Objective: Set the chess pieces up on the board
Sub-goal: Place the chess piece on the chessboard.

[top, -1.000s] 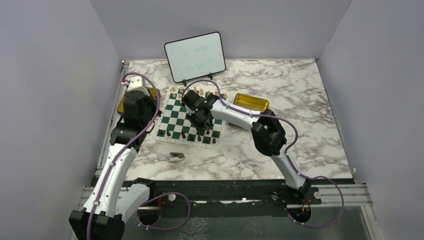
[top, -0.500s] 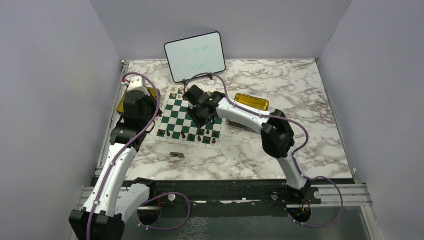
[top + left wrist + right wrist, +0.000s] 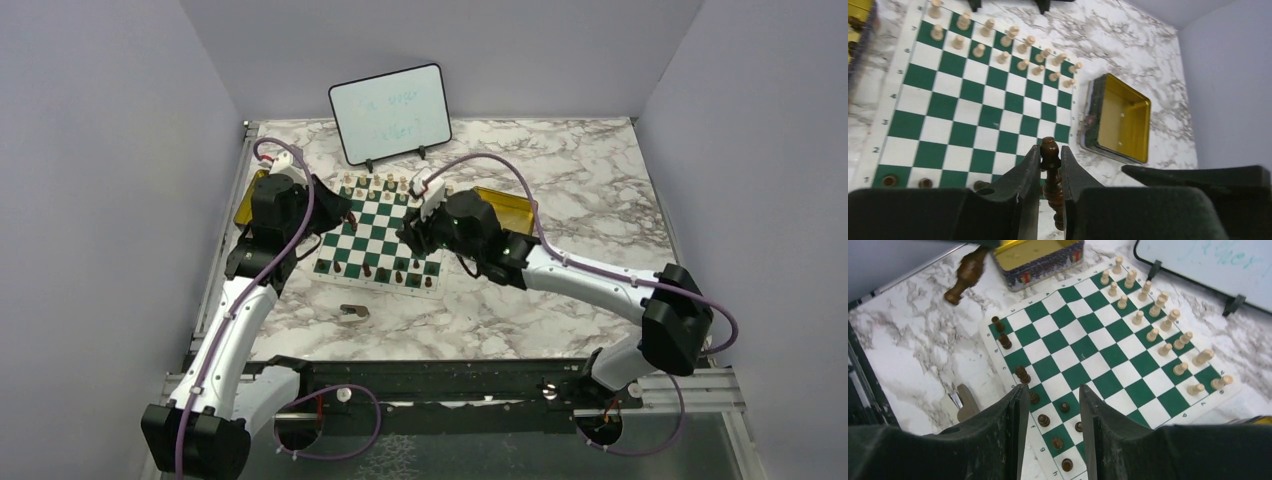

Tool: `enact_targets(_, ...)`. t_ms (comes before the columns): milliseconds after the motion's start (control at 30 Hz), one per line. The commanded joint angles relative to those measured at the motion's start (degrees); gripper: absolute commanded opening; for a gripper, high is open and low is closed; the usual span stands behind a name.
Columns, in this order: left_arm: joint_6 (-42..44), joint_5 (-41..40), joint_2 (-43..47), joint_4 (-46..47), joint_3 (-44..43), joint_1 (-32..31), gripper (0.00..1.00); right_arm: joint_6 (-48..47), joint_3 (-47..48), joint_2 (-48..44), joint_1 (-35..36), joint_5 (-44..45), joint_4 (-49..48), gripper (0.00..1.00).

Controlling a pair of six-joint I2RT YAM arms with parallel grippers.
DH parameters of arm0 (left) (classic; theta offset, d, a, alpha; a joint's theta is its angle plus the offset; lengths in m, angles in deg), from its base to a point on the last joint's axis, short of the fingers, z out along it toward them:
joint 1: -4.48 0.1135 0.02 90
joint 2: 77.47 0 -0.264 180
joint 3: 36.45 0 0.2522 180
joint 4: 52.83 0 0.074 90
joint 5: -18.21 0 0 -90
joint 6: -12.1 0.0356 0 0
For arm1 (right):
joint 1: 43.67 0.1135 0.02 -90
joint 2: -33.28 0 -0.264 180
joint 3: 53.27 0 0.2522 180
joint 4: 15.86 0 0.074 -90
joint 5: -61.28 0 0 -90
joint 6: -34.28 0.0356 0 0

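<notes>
Grip on the left side: left gripper (image 3: 1049, 159) is clamped on a dark brown turned wooden chess piece (image 3: 1050, 148). The piece's round knob shows above the black fingers and its long axis runs along them. In the right wrist view the piece hangs at or just off the board's left edge, over white marbled tabletop (image 3: 913, 340) beside a gold square tin (image 3: 1045, 265).

The flat green-and-white checked chessboard mat (image 3: 375, 232) lies to the right of that gripper. The carry should therefore go rightward and toward the near edge, where small dark brown pieces (image 3: 1022, 374) stand in a gapped, ragged line. Light tan wooden pieces (image 3: 998, 42) fill the two far rows.

Right gripper (image 3: 1051, 390) hovers over the middle of the board's right side, fingers apart, nothing between them.

Judgement: the next placement belongs to the right arm, once it takes the piece from the left. The slim piece on its narrow base looks tip-prone on the smooth mat and needs setting down upright.
</notes>
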Motion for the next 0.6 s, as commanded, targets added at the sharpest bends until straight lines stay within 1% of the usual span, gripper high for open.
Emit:
enact_targets(0,-7.7,9.88,-0.76,4.62,-2.48,-0.18,0.12,-18.51,-10.75,-5.34,3.55,-4.32,-27.5,0.47)
enact_targets(133,-11.3,13.08,-0.86,6.91,-2.03,-0.18,0.12,-35.7,-17.77,-8.28,5.93,-8.27,-40.81,0.47)
enact_targets(200,-12.8,14.83,-1.11,7.86,-1.92,-0.18,0.13,-44.84,-19.7,-8.45,7.07,-10.86,-44.24,0.46)
enact_targets(267,-13.7,16.67,-1.66,8.08,-2.2,-0.18,0.13,-52.58,-20.65,-8.19,8.29,-11.53,-46.27,0.46)
enact_targets(367,-14.52,18.25,-1.88,8.11,-2.27,-0.18,0.13,-59.81,-21.23,-7.39,9.75,-10.53,-50.04,0.46)
enact_targets(467,-14.96,18.95,-1.88,7.74,-2.18,-0.18,0.13,-67.48,-20.9,-6.27,11.11,-10.33,-50.36,0.45)
enact_targets(567,-15.32,20.61,-2.19,7.71,-2.22,-0.18,0.13,-72.86,-20.06,-4.78,11.84,-9.68,-49.33,0.45)
